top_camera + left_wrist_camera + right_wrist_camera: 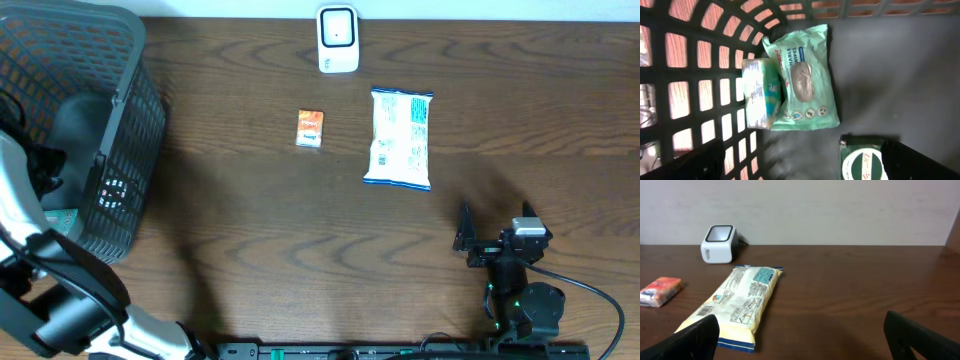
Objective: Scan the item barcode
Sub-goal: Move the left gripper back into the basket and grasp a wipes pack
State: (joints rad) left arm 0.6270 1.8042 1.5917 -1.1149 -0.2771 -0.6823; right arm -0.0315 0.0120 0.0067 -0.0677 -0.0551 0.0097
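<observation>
At the left, one black basket [125, 120] holds three packs: a small pale pack [760, 95] touching a green wipes pack [807, 75], plus a green-and-white pack [862, 162]. The left gripper [805, 162] hangs above them, fingers spread, empty. On the table [250, 220] lie one orange pack [310, 128], one scanner [338, 38] far centre, and one white bag [400, 137]. The right gripper [495, 230], near right, gapes empty.

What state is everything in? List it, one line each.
Basket: upright, holding packs.
Wipes pack: flat in basket, label up.
Scanner: upright on table.
Snack bag: flat on table.
Orange packet: flat on table.
Left pincer: open, empty, inside basket.
Right pincer: open, empty.
</observation>
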